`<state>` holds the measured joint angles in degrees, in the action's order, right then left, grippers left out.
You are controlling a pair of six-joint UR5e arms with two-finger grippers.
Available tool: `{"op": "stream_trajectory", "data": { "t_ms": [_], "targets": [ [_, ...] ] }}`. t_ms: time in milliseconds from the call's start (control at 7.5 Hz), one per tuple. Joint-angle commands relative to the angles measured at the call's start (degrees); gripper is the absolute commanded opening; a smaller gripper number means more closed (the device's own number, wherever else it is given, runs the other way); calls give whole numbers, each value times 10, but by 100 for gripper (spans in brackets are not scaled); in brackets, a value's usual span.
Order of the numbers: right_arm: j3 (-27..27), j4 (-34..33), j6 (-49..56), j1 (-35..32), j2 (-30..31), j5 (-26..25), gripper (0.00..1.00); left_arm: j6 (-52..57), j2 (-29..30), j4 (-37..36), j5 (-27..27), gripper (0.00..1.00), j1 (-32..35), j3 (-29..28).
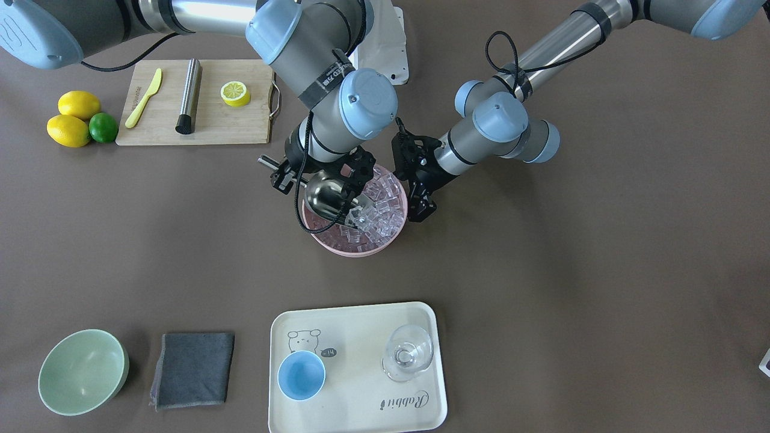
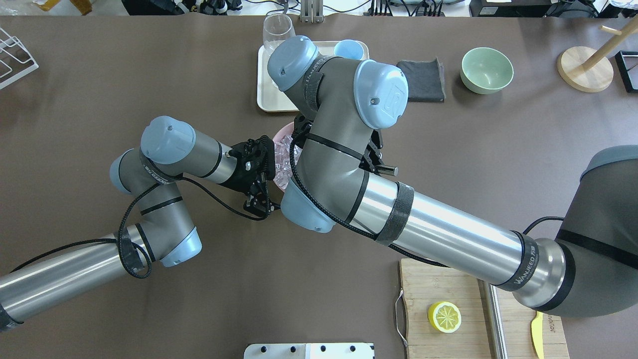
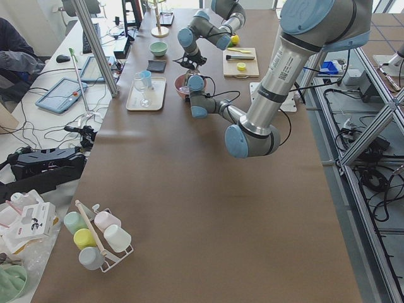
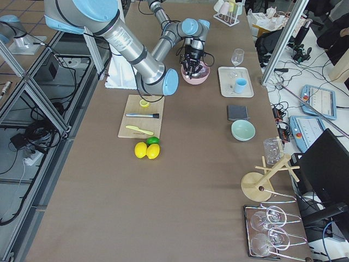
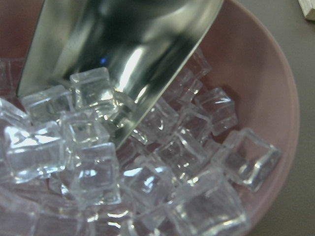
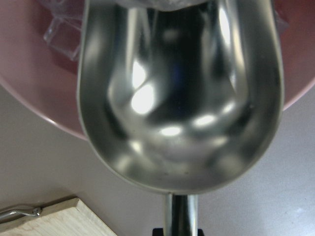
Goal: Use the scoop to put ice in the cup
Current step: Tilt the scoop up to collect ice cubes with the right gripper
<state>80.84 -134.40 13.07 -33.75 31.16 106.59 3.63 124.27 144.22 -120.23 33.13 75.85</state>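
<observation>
The steel scoop (image 1: 325, 195) has its pan tilted into the pink bowl (image 1: 355, 249), its lip pushed among the clear ice (image 1: 376, 210) cubes. In the left wrist view the scoop (image 5: 123, 44) edge rests against the ice (image 5: 162, 177). My right gripper (image 1: 307, 180) is shut on the scoop's handle, and its wrist view is filled by the scoop (image 6: 179, 98) pan, with some ice at its mouth. My left gripper (image 1: 421, 203) sits at the bowl's rim on its other side, fingers apart. The light-blue cup (image 1: 301, 374) stands empty on the cream tray (image 1: 361, 409).
A clear glass (image 1: 408, 353) shares the tray. A pale green bowl (image 1: 81, 373) and a grey cloth (image 1: 192, 370) lie beside it. The cutting board (image 1: 240, 126) carries a lemon half, a yellow knife and a steel rod, with lemons (image 1: 69, 129) and a lime alongside.
</observation>
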Motion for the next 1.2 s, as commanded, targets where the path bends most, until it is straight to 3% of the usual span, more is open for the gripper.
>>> {"op": "stream_trajectory", "data": {
  "t_ms": [0,533,1067],
  "targets": [
    [12,35,-30,-1,14,12,0,11,0,0,1,98,0,0],
    [94,41,-55,-1,58,12,0,20,-1,-9,2,98,3,-3],
    [156,87,-80,-6,103,12,0,97,2,-34,-17,98,32,-18]
  ]
}}
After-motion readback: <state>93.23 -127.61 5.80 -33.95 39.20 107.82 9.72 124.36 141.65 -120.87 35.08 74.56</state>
